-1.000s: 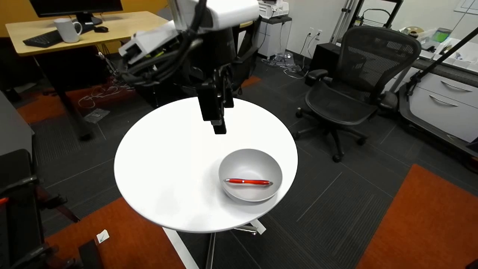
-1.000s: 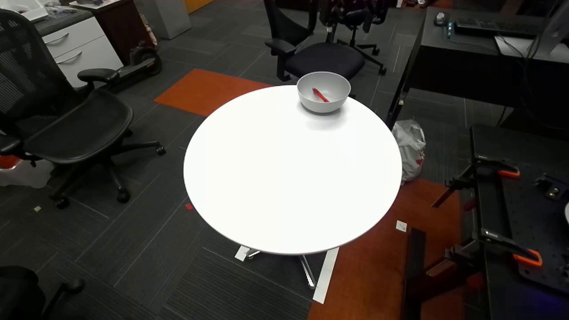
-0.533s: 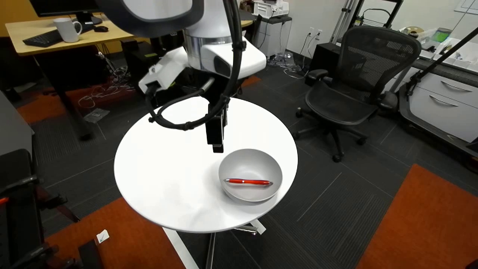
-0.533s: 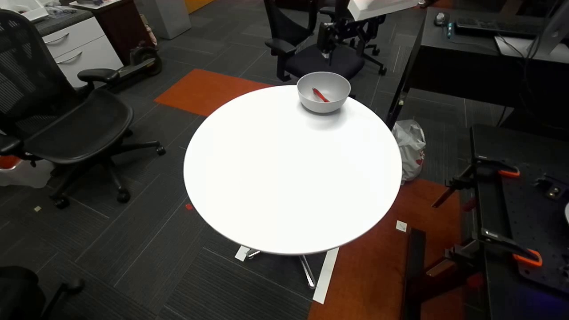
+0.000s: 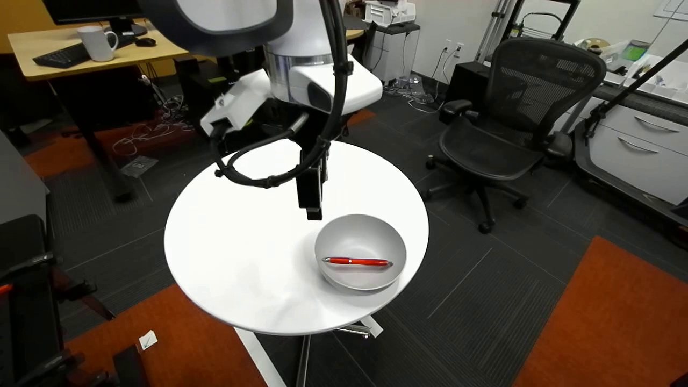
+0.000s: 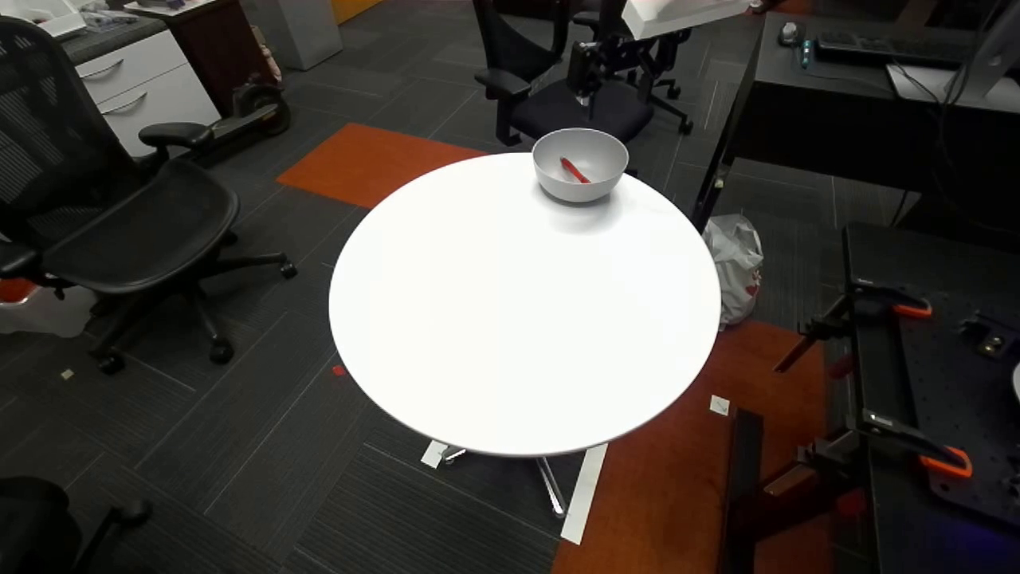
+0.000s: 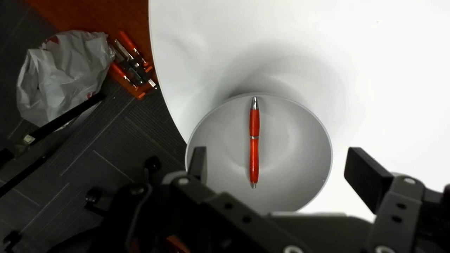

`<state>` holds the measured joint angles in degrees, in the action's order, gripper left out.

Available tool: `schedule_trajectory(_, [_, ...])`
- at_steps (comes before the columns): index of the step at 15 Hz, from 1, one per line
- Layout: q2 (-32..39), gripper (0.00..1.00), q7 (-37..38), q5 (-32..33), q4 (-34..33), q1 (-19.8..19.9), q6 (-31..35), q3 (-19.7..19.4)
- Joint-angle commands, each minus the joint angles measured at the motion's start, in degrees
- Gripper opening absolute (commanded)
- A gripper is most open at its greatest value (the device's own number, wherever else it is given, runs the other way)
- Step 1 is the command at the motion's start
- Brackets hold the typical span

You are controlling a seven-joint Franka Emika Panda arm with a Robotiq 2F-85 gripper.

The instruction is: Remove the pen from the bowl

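The red pen lies inside the grey bowl on the round white table. In an exterior view the pen leans in the bowl at the table's far edge. In the wrist view the pen points up and down the picture, in the bowl. My gripper is open and empty above the bowl. The pen lies between the lines of its two fingers, nearer the left one, and touches neither. In the exterior views the gripper hangs above and behind the bowl.
A black office chair stands beside the table. Another dark chair is behind the bowl's side of the table. A plastic bag lies on the floor near the table's edge. A black bench with clamps stands at the side.
Over the last second the arm came lower and the gripper came down toward the bowl, entering the second exterior view. In the last half second it barely moved. The pen and bowl stayed put.
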<state>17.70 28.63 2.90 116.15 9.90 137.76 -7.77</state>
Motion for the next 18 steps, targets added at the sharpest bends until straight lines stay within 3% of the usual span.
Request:
schedule_trajectory(1, [3.17,1.0,-1.76,-4.66,-2.57,-0.09,4.2,-1.51])
schedule_trajectory(7, [13.01,1.0,-5.37,-10.96,-11.47,1.54,4.81,-1.73])
schedule_trajectory(18, [27.67,1.0,-6.93,-8.99,-25.63,1.47,0.51,-3.67])
